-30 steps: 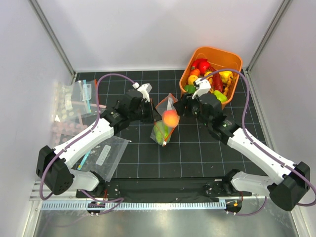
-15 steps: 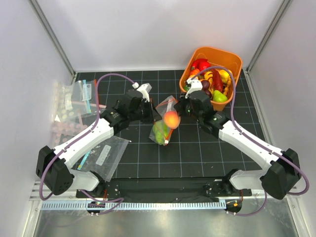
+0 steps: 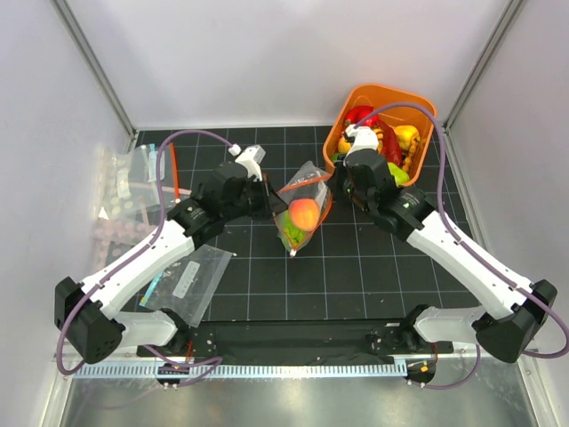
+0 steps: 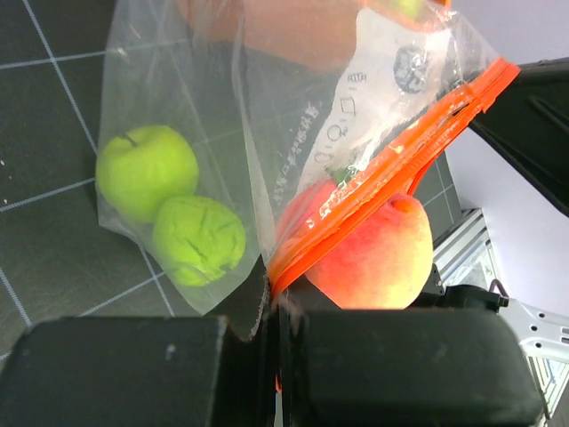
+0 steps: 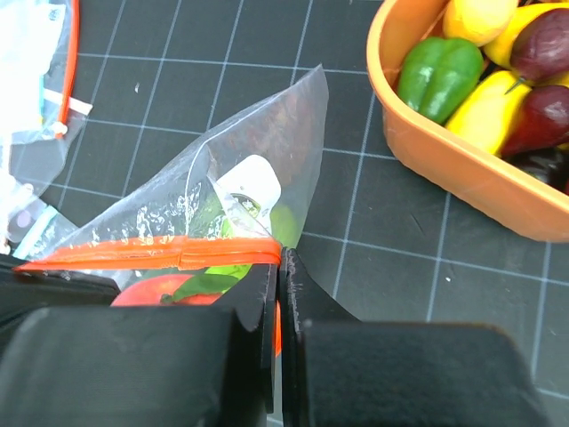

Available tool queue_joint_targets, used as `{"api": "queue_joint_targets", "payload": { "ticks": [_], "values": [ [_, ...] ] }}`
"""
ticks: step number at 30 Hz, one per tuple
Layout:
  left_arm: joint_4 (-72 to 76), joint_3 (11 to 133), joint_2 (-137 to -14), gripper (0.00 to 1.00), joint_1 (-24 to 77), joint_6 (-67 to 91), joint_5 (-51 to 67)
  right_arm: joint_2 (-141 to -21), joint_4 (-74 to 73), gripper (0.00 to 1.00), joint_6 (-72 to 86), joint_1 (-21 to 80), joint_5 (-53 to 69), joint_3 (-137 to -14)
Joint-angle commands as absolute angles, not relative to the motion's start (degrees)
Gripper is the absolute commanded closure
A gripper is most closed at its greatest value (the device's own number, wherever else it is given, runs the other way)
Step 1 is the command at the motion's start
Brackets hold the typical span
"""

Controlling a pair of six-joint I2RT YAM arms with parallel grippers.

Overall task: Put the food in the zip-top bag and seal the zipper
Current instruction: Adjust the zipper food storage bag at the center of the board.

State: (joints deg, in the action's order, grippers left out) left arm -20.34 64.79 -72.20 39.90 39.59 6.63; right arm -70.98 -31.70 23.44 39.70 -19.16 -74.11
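Centre of the top view: the zip-top bag [image 3: 300, 200] is strung between the two arms, above the black gridded mat [image 3: 356, 276]. Its one orange-red zipper [image 4: 391, 169] is open, one lip pulled into a taut line. That line runs left to right and climbs a little toward the right of the frame. The bag's long axis crosses it, with the zipper's end aimed at the lower edge of the frame.

The left gripper [image 4: 274, 307] is clenched on the lip's left end, no gap between its jaws. The right gripper [image 5: 279, 267] is pinched tight on the other end, jaws pressed together on the strip.

Count inside the plastic: three pieces. One peach [image 4: 373, 253] sits right against the zipper. One green apple [image 4: 147, 171] and one wrinkled green fruit [image 4: 197, 240] lie side by side, touching, deeper in the bag. One white label [image 5: 249, 191] shows on the bag's face.

Upper right, one orange basket [image 3: 418, 102] sits just beside the right gripper, heaped with red, yellow, green and dark purple pieces. They are too piled to count, though one green pepper [image 5: 440, 76] lies at its near rim.

Lower left, one flat clear bag [image 3: 191, 280] rests on the mat. A heap of further bags [image 3: 133, 178] sits at the left edge, number unclear.
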Motion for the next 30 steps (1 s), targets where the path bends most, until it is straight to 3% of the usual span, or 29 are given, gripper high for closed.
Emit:
{"api": "queue_joint_targets", "payload": {
  "ticks": [1,7,15,17,18,19,20,22,25,30],
  "values": [
    [-22.59,65.04,-69.70,1.00,39.37,38.23,3.34,-67.68,-36.74,0.99,21.62,39.02,-28.56,-76.55],
    [-24.78,65.83,-68.21,1.00,40.16,36.92,0.53,-66.27,-36.91,0.99,20.74,39.02,-28.30,-76.02],
    [-31.37,68.38,-63.02,1.00,44.99,34.02,-18.79,-67.41,-34.47,0.98,20.57,39.02,-24.53,-74.97],
    [-31.82,68.47,-62.67,1.00,46.40,33.58,-21.96,-67.41,-31.57,0.91,20.83,39.02,-18.93,-72.53],
    [-31.99,68.55,-62.58,1.00,46.93,33.49,-22.93,-67.06,-27.90,0.82,21.61,39.11,-16.81,-71.38],
    [-32.17,68.55,-62.67,1.00,47.02,33.40,-23.46,-66.63,-25.77,0.69,21.97,39.02,-14.96,-70.06],
    [-32.17,68.64,-62.75,1.00,47.02,33.40,-23.55,-65.49,-23.75,0.46,22.32,38.94,-11.81,-67.35],
    [-32.08,68.47,-63.19,1.00,46.93,33.40,-23.21,-64.95,-19.70,0.31,23.63,39.02,-9.77,-64.62],
    [-30.68,67.77,-63.81,1.00,47.02,33.49,-22.24,-66.26,-16.35,0.20,24.60,38.94,-7.48,-63.02],
    [-29.71,67.41,-64.69,1.00,46.93,33.66,-22.67,-69.78,-15.56,0.17,24.96,39.02,-5.62,-63.55]
  ]
}}
